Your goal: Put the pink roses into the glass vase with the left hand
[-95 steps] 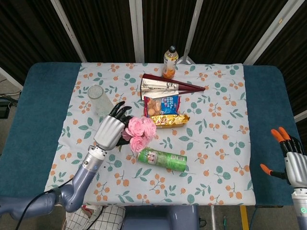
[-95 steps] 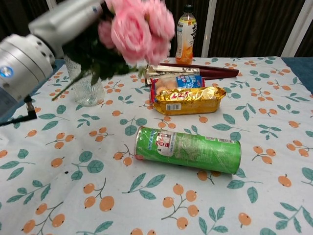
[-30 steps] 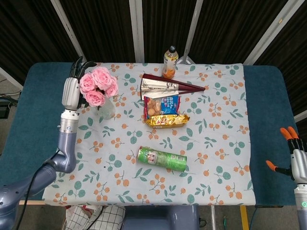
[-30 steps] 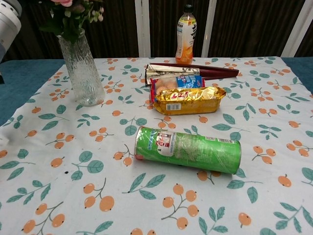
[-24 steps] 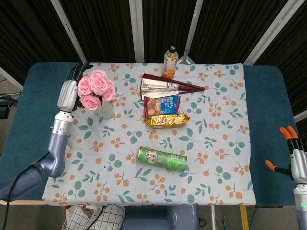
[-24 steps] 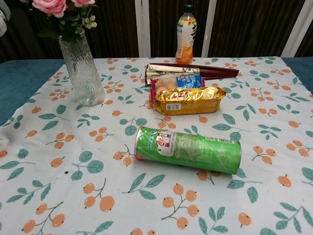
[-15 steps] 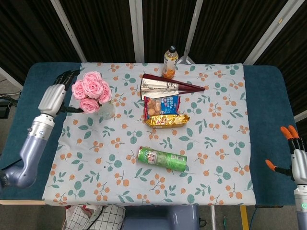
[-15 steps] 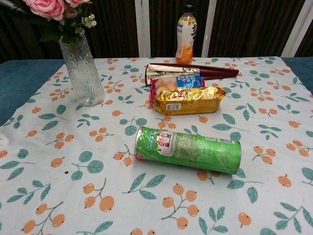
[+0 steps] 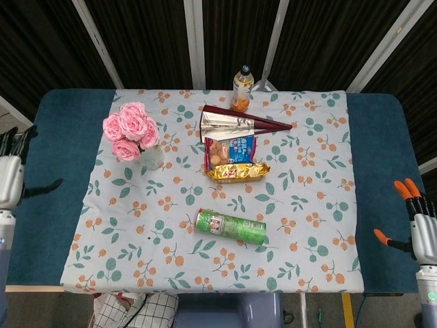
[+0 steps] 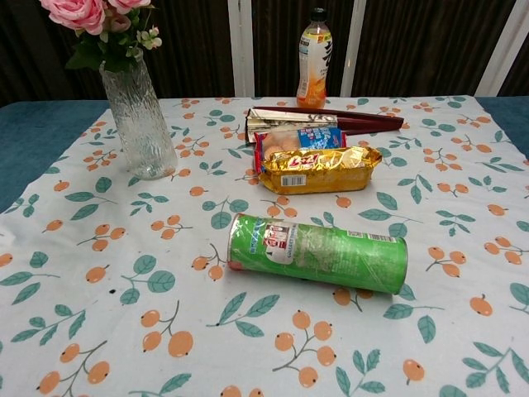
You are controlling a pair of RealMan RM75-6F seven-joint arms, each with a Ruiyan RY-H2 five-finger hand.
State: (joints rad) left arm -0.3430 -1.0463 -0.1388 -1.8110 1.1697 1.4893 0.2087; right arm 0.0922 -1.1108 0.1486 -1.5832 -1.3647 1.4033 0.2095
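The pink roses (image 9: pixel 130 129) stand upright in the glass vase (image 10: pixel 140 121) at the table's back left, their blooms (image 10: pixel 87 11) rising above its rim. My left hand (image 9: pixel 11 175) hangs far out at the left edge of the head view, off the tablecloth, fingers spread and holding nothing. My right hand (image 9: pixel 416 229) hovers at the far right near the front edge, fingers apart and empty. Neither hand appears in the chest view.
A green chip can (image 10: pixel 317 251) lies on its side near the middle front. A gold snack pack (image 10: pixel 320 169) and a blue cookie pack (image 10: pixel 299 139) lie behind it, then a folded fan (image 10: pixel 324 119) and an orange drink bottle (image 10: pixel 313 59).
My left hand has let go of the roses, which stay in the vase, and has drawn back leftward and toward the front, away from the vase. The right hand has barely moved.
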